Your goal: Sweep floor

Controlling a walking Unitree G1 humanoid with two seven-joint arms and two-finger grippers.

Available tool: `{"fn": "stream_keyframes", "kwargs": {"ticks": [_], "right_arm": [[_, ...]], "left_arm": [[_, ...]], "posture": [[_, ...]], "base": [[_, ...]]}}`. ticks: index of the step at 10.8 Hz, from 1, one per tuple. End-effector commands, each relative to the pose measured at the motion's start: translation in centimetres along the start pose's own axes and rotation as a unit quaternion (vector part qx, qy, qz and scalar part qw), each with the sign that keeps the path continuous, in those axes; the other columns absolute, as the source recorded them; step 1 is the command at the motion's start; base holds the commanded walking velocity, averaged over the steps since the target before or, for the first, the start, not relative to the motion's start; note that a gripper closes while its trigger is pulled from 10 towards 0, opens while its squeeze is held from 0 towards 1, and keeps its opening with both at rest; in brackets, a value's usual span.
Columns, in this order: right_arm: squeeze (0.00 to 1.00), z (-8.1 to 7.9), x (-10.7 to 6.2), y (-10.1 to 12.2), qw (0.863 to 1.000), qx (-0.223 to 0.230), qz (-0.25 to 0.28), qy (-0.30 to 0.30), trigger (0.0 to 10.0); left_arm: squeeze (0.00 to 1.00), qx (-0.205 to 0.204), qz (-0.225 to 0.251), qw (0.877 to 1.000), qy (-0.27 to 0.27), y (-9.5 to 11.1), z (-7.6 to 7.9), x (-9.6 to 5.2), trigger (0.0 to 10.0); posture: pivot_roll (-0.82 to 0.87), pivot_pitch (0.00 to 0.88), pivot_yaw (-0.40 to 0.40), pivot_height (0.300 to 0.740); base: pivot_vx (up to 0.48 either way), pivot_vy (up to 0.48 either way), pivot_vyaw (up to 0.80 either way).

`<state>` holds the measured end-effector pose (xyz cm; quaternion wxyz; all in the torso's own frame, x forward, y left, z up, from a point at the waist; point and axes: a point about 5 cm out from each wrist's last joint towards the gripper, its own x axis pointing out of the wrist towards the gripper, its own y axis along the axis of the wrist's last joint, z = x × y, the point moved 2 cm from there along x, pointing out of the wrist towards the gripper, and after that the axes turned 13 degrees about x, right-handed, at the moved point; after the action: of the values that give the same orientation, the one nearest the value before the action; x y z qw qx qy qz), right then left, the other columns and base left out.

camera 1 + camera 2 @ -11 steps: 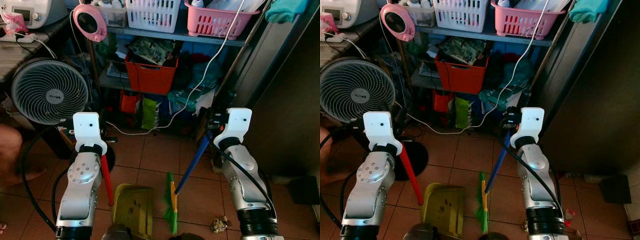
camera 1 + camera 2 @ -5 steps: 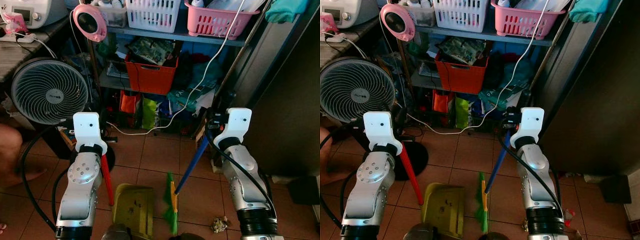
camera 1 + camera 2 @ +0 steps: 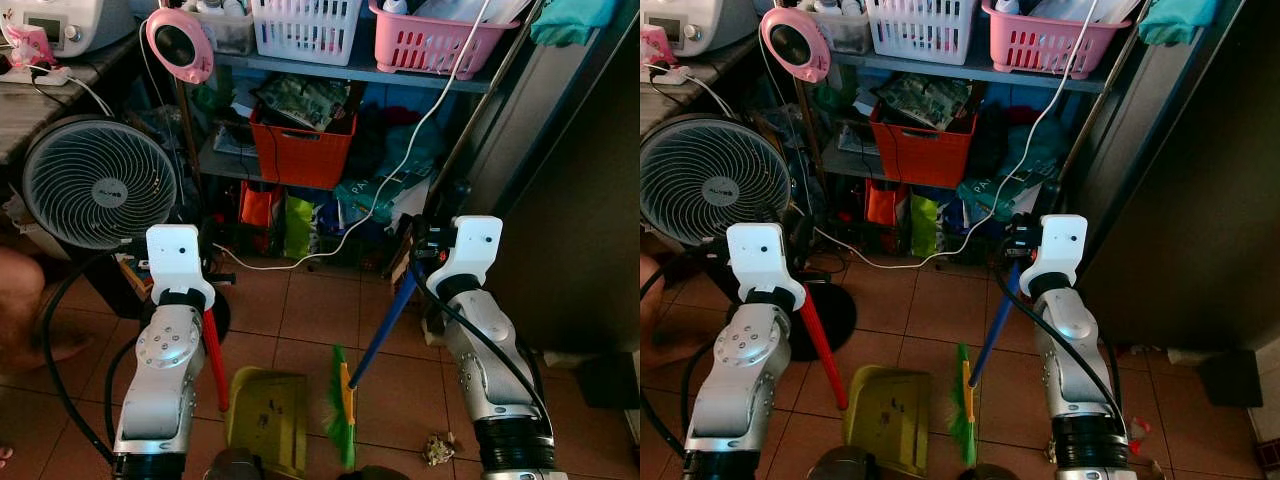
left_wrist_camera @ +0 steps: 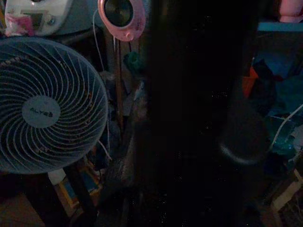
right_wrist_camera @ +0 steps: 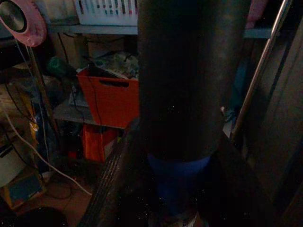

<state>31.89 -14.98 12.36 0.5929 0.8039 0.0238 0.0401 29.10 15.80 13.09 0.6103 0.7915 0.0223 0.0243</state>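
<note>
A yellow dustpan (image 3: 268, 415) rests on the tiled floor between my arms, and its red handle (image 3: 214, 355) rises to my left gripper (image 3: 200, 295), which is shut on it. My right gripper (image 3: 420, 262) is shut on the blue handle (image 3: 385, 325) of a broom. The green bristle head (image 3: 342, 405) touches the floor just right of the dustpan. In the right wrist view the blue handle (image 5: 179, 182) sits between the two dark fingers (image 5: 113, 175). The left wrist view is very dark, with the handle (image 4: 199, 118) as a black band.
A crumpled scrap of litter (image 3: 437, 448) lies on the tiles by my right arm. A standing fan (image 3: 98, 182) is at the left, a cluttered shelf with a red bin (image 3: 300, 150) ahead, a white cable (image 3: 330, 245) trailing down, and a person's leg (image 3: 20, 310) at far left.
</note>
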Motion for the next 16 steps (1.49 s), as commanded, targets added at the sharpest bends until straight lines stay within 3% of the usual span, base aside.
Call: {"fn": "stream_keyframes", "kwargs": {"ticks": [1, 5, 16], "right_arm": [[0.00, -0.14, 0.04, 0.17, 1.000, 0.004, 0.004, 0.002, 10.0], [0.00, -0.05, 0.16, 0.27, 1.000, 0.003, 0.005, 0.001, 10.0], [0.00, 0.02, 0.23, 0.34, 1.000, 0.003, 0.005, 0.002, 10.0]], "left_arm": [[0.00, -0.022, 0.007, 1.000, 0.004, 0.85, -0.25, -0.11, 10.0], [0.00, -0.013, 0.029, 0.999, 0.011, 1.29, -0.27, -0.15, 10.0], [0.00, -0.004, 0.029, 1.000, 0.010, 1.17, -0.29, -0.15, 10.0]], "posture": [[0.06, 0.043, -0.051, 0.740], [0.06, 0.046, -0.056, 0.740], [0.06, 0.042, -0.058, 0.740]], "base": [[0.000, 0.000, 0.00], [0.000, 0.000, 0.00], [0.000, 0.000, 0.00]]}}
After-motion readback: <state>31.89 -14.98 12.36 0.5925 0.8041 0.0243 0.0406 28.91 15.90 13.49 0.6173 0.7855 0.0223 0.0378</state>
